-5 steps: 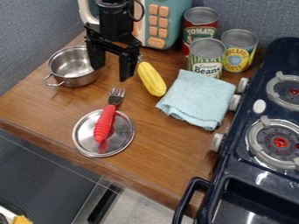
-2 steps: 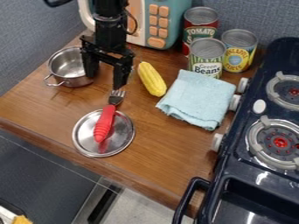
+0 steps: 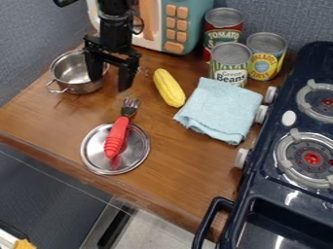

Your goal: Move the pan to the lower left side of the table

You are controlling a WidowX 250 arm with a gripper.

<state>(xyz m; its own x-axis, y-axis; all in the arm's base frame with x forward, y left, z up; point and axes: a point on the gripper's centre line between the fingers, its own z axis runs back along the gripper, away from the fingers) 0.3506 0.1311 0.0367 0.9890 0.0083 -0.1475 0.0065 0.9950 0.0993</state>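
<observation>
At 10 o'clock in the view, the metal pan [image 3: 77,85] sits upright near the left edge of the wooden table [image 3: 175,170], its near handle pointing to about 7 o'clock. The black gripper [image 3: 110,77] hangs at 11 o'clock, its fingers spread wide: one is over the pan's 3 o'clock side, the other beyond the rim, with nothing clamped between them. Whether either finger touches the pan, I cannot tell. Toward 8 o'clock lies a round metal lid [image 3: 137,153], with the red handle of a fork [image 3: 116,136] across it and the tines past its rim, aimed at 1 o'clock. A toy microwave [image 3: 199,22] stands at 12 o'clock, and below it lies a yellow corn cob [image 3: 169,88]. A folded blue towel [image 3: 220,109] rests toward 2 o'clock, just beside three upright cans [image 3: 230,65] grouped around 1 o'clock. The dark toy stove [image 3: 260,187] runs from 2 to 5 o'clock.
</observation>
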